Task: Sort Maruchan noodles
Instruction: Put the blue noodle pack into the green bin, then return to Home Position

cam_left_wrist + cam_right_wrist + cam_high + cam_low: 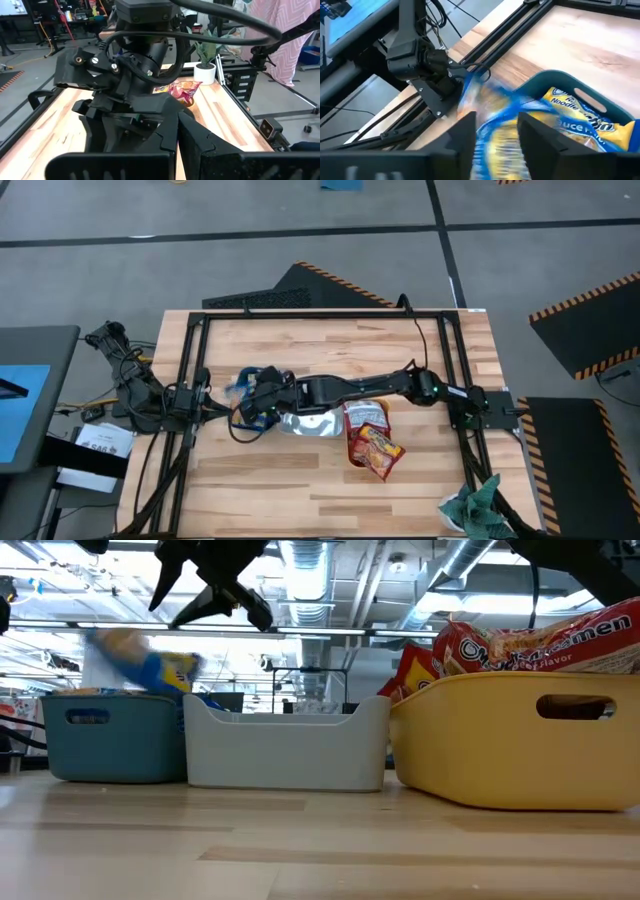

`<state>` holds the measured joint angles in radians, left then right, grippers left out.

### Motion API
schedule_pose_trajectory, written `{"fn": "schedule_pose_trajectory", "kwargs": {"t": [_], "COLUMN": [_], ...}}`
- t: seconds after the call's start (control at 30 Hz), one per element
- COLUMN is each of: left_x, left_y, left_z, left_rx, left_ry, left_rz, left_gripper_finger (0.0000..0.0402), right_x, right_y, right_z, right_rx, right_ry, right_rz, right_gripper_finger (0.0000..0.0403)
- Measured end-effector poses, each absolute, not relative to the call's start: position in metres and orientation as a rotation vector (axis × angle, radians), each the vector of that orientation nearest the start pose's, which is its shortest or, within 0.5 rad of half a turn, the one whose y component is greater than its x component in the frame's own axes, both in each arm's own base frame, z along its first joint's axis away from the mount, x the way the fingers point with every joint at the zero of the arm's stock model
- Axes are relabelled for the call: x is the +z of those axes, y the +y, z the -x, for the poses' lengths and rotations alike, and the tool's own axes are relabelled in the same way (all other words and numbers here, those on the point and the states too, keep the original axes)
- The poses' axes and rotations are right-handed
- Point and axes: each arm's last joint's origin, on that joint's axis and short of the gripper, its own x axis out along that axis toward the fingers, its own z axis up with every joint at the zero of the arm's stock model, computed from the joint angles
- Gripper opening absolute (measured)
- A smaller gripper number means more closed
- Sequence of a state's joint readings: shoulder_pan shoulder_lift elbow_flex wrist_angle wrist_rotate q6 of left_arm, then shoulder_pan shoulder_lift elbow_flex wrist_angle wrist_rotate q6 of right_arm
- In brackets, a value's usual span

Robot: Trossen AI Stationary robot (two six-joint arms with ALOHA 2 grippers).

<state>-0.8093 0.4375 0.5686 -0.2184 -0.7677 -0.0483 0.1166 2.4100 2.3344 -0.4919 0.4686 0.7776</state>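
Right pincer [495, 132] open above yellow packet [495, 115] (blurred).

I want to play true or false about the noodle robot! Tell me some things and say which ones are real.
1. A yellow-and-blue noodle packet is dropping toward the teal bin. True.
2. The white middle bin is piled high with packets. False: no packets show above its rim in the low view.
3. Red-orange packets stick out of the yellow bin. True.
4. The right tool is squeezed shut on a packet. False: its fingers stand apart and the packet is loose.
5. The teal bin already holds a yellow-and-blue packet. True.
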Motion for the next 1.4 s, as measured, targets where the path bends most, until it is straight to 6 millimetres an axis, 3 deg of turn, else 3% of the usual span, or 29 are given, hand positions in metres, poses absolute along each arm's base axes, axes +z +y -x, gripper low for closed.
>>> {"fn": "schedule_pose_trajectory", "kwargs": {"t": [0.27,0.5,0.67,0.8,0.93,1.03,1.2,1.4], "left_x": [0.299,0.295,0.277,0.275,0.294,0.301,0.291,0.273], "left_y": [-0.062,-0.061,-0.064,-0.059,-0.044,-0.03,-0.013,-0.007], "left_z": [-0.086,-0.086,-0.091,-0.097,-0.091,-0.082,-0.067,-0.061], "left_rx": [-0.04,-0.039,0.0,0.154,0.177,0.141,0.123,0.134], "left_ry": [0.063,0.096,0.099,0.029,-0.051,-0.104,-0.061,-0.008], "left_rz": [-0.014,-0.023,-0.093,-0.195,-0.203,-0.176,-0.125,-0.075], "left_gripper_finger": [0.0,0.0,0.0,0.0,0.0,0.0,0.0,0.0], "right_x": [0.268,0.271,0.266,0.27,0.281,0.301,0.332,0.344], "right_y": [0.048,0.05,0.069,0.077,0.076,0.069,0.051,0.034], "right_z": [-0.54,-0.509,-0.474,-0.447,-0.434,-0.426,-0.412,-0.386], "right_rx": [-0.524,-0.601,-0.708,-0.767,-0.807,-0.798,-0.8,-0.823], "right_ry": [0.444,0.711,0.959,1.126,1.16,1.12,1.052,1.031], "right_rz": [-0.461,-0.293,-0.103,-0.017,0.041,0.058,0.076,0.094], "right_gripper_finger": [0.025,0.0254,0.0251,0.0208,0.0099,0.0019,0.0017,0.0007]}}
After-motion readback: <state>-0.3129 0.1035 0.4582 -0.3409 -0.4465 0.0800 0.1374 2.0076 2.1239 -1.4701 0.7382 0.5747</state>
